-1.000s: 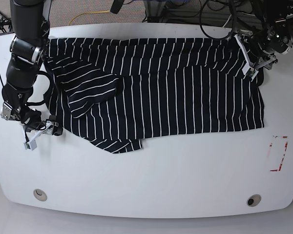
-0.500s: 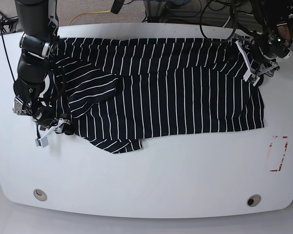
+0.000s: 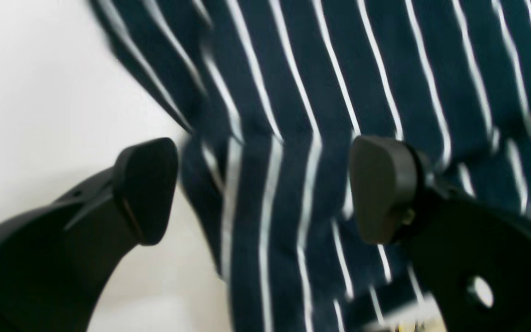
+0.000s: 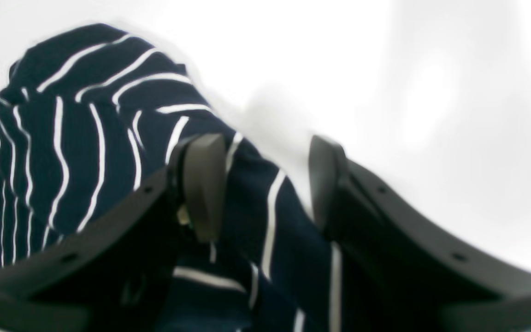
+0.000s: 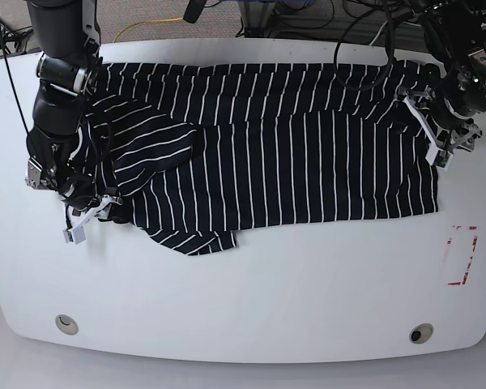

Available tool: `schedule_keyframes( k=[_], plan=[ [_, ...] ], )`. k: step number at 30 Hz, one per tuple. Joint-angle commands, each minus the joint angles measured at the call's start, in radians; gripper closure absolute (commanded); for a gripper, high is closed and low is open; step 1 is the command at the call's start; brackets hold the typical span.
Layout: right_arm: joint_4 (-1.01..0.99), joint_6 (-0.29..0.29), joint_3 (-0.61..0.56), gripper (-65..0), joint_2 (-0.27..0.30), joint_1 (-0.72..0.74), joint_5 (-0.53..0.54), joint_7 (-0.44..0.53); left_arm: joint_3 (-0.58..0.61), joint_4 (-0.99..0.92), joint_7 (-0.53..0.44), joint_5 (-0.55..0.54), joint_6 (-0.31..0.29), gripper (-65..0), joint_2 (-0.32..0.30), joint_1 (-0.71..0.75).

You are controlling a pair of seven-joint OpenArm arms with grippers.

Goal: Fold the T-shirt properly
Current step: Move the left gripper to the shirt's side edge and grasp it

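We see the soft, dark navy T-shirt (image 5: 292, 154) with thin white stripes spread rumpled on the smooth white table (image 5: 251, 300). At its edges, the left gripper (image 3: 265, 189) gapes wide over striped cloth, holding nothing. The right gripper (image 4: 265, 184) stands half open with a fabric fold between its jaws; whether it pinches the fold we cannot tell.

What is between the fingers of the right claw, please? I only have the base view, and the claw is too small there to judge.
Observer: In the right wrist view, a raised fold of the T-shirt sits between the fingers of the right claw. I cannot tell whether it is clamped.
Operator: Thank you. Is the left claw holding anything?
Observer: No. The left wrist view shows the left claw wide open, with nothing pinched.
Operator: Where does it sit relative to the shirt's edge?
Observer: It straddles that edge: one finger is over the bare white table, the other over striped fabric.
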Motion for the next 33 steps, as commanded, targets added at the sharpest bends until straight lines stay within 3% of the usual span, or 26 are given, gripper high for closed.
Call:
schedule_keyframes(
  k=[1, 6, 7, 13, 17, 19, 24, 31, 33],
  plan=[
    [0.07, -0.01, -0.001, -28.9, 0.004, -0.037, -0.048, -0.113, -0.053, 0.013, -0.002, -0.009, -0.001, -54.0, -0.008, -0.073],
    [0.256, -0.01, -0.001, -28.1, -0.031, -0.1, -0.056, -0.163, -0.104, -0.005, 0.007, 0.011, 0.003, -54.0, -0.008, -0.173],
    [0.276, -0.01, -0.001, -26.5, -0.036, -0.101, -0.056, -0.173, -0.102, -0.02, 0.005, 0.028, 0.042, -54.0, -0.008, -0.197],
    [0.279, -0.01, -0.004, -6.0, -0.038, -0.098, -0.053, -0.182, -0.107, -0.155, -0.001, 0.096, 0.155, -54.4, -0.008, -0.321],
    [0.279, -0.01, -0.004, -4.6, -0.038, -0.098, -0.051, -0.182, -0.102, -0.246, -0.07, 0.133, 0.187, -54.7, -0.009, -0.375],
    [0.28, -0.01, -0.004, 0.0, -0.038, -0.098, -0.056, -0.18, -0.101, -0.307, -0.116, 0.145, 0.204, -54.9, -0.009, -0.395],
    [0.282, -0.01, -0.002, 0.0, -0.036, -0.098, -0.054, -0.18, -0.101, -0.501, -0.228, 0.148, 0.256, -55.0, -0.014, -0.459],
    [0.283, -0.01, -0.001, 0.0, -0.035, -0.098, -0.051, -0.18, -0.099, -0.723, -0.34, 0.149, 0.266, -61.7, -0.046, -0.524],
    [0.283, -0.01, -0.001, 0.0, -0.035, -0.098, -0.051, -0.18, -0.099, -0.771, -0.363, 0.149, 0.298, -61.8, -0.063, -0.535]
  ],
)
